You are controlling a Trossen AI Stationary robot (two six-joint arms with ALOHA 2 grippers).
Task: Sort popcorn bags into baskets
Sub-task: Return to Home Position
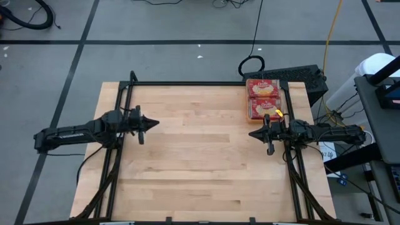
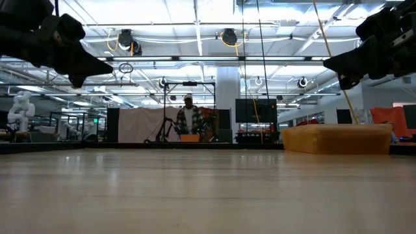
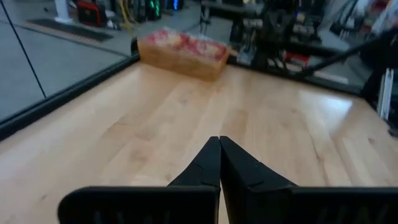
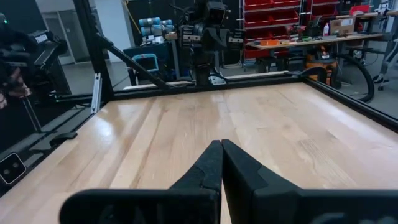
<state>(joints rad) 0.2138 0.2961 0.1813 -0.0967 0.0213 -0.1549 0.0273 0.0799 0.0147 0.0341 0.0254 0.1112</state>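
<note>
The orange translucent basket (image 1: 263, 99) stands at the table's far right corner, with red popcorn bags (image 1: 263, 89) lying flat inside it, picture side up. It also shows in the left wrist view, basket (image 3: 181, 55), and in the low view, basket (image 2: 337, 138). My left gripper (image 1: 155, 124) hovers over the table's left part, shut and holding nothing. My right gripper (image 1: 251, 133) hovers over the right part, just nearer than the basket, shut and holding nothing. Both sets of fingers show pressed together in the wrist views, left gripper (image 3: 219, 142), right gripper (image 4: 222, 144).
The wooden table (image 1: 200, 162) has a black frame rail (image 1: 206, 83) along its far edge and side rails under both arms. A person (image 2: 189, 118) stands far off in the room behind. Bare wood lies between the two grippers.
</note>
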